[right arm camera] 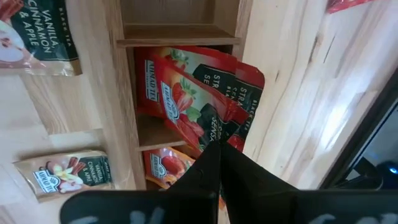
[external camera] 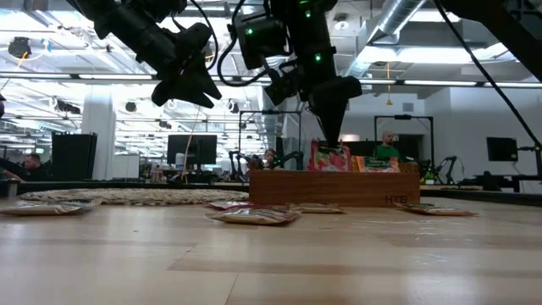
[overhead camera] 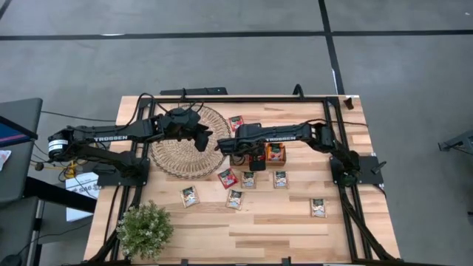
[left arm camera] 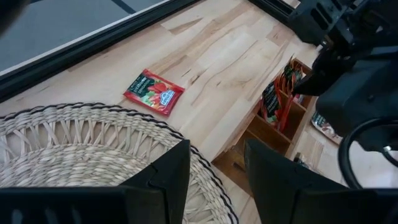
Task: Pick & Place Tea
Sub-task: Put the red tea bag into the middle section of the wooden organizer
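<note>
The tea sachets are small flat squares. Several lie on the table near the tray, among them red ones (overhead camera: 236, 122) (overhead camera: 228, 177) and pale ones (overhead camera: 190, 196) (overhead camera: 318, 207). More stand upright in the brown wooden tray (external camera: 339, 188). My right gripper (external camera: 329, 135) (right arm camera: 217, 149) points down over a tray compartment, shut on a red strawberry sachet (right arm camera: 186, 93). My left gripper (overhead camera: 201, 139) (left arm camera: 214, 180) hovers open above the right edge of the round woven mat (overhead camera: 181, 151), holding nothing. My right gripper pinches the red strawberry sachet by its upper edge (right arm camera: 219, 134) between the two shut fingers, coming from above and pointing down. The sachet stands tilted in the tray compartment below the fingertips. The fingers hide the exact place of contact.
A potted plant (overhead camera: 144, 229) stands at the table's near left corner. The woven mat (left arm camera: 68, 149) lies left of the tray (left arm camera: 261, 134). A dark frame runs along the table's edges (overhead camera: 244, 98). Bare wood (overhead camera: 266, 229) shows toward the near edge.
</note>
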Available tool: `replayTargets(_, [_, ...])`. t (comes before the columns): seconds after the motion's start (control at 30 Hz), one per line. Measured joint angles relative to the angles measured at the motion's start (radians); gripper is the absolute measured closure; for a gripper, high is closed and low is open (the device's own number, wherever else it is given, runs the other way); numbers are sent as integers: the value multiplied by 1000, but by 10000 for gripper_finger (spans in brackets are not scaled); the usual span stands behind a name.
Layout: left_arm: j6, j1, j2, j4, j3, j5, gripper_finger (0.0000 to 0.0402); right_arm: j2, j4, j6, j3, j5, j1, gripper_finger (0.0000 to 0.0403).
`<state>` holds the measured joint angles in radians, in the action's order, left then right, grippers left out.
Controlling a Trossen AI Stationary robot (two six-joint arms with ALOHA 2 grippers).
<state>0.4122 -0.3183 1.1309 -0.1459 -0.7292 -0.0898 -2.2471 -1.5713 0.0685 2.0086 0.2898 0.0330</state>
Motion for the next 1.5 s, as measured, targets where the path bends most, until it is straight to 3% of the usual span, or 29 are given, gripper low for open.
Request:
replayTargets(0.37, [-1,0,0,1,0,0,259,0,0,-16,0,0,2,397])
replayTargets(0.77, [-4,0,0,1,0,0,259,0,0,-8,0,4,2,298])
replayTargets(0.9, [-73,0,0,5,0,0,259,16,1,-15,1,86,2,286])
replayTargets(1.03, [-135,0,0,23,0,0,259,96,0,15,2,154,8,285])
replayTargets(1.23, [-181,0,21,113,0,45,259,256,14,-10,-8,154,69,285])
replayTargets(1.5, [-179,0,193,213,-1,166,259,546,176,-42,-198,142,212,284])
